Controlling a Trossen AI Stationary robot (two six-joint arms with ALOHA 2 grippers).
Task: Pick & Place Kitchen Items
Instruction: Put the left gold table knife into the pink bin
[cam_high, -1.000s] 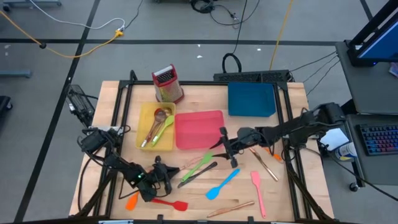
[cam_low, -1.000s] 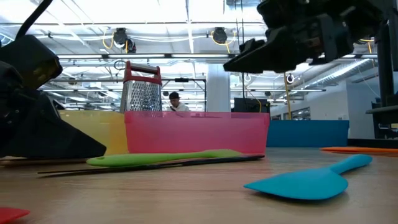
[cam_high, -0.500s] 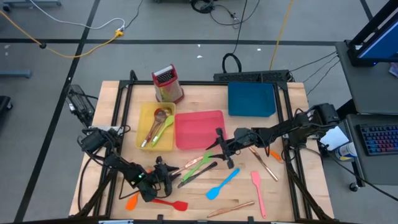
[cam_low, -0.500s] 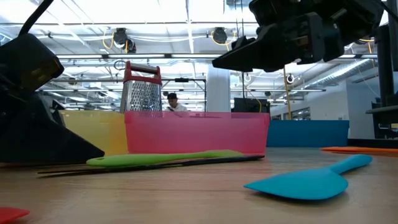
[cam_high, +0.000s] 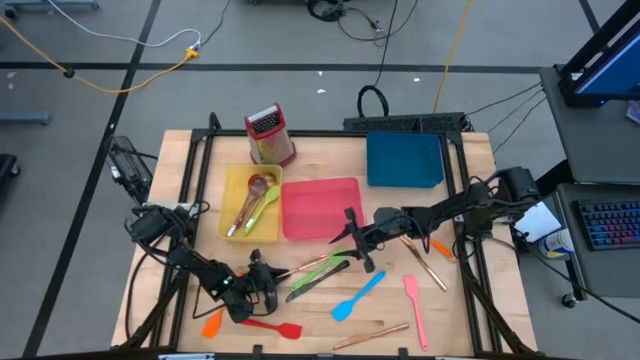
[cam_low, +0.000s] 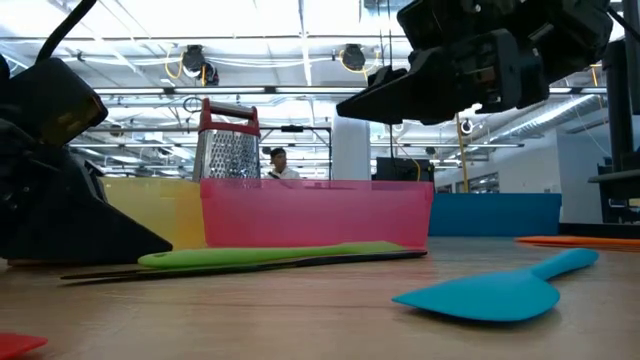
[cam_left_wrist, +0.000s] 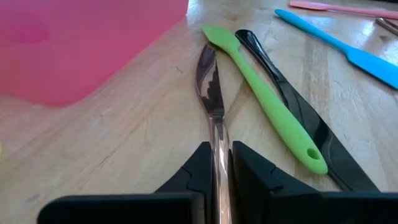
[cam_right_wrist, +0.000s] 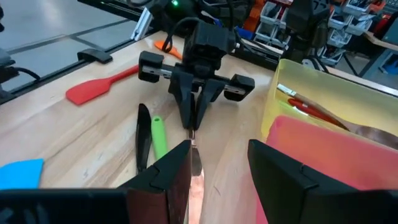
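A copper-coloured knife (cam_left_wrist: 210, 87) lies beside a green spatula (cam_left_wrist: 261, 99) and a black utensil (cam_left_wrist: 292, 106), near the pink tray (cam_high: 320, 205). My left gripper (cam_high: 268, 279) sits low at the near left, shut on the knife. My right gripper (cam_high: 352, 242) hovers open above the table just past the knife's blade end, off the pink tray's near right corner, with nothing between its fingers (cam_right_wrist: 168, 177). A blue spatula (cam_high: 358, 296), a pink one (cam_high: 413, 310), a red one (cam_high: 272, 326) and an orange one (cam_high: 212, 324) lie flat on the wood. My left gripper pinches the knife's handle (cam_left_wrist: 217, 146) between its two fingers. The fingers come slanting down from the table's near left and lie along the knife. The blade (cam_left_wrist: 209, 74) points away from the fingers and looks to rest on the wood.
A yellow tray (cam_high: 235, 200) holding a few utensils stands left of the pink tray, a blue tray (cam_high: 403, 160) at the far right, and a box grater (cam_high: 270, 135) at the far edge. Copper cutlery (cam_high: 425, 262) and a wooden piece (cam_high: 370, 335) lie at the near right.
My right gripper has crept a little toward the table's left edge, nearer the knife's blade end, still open. My left gripper has stayed where it was.
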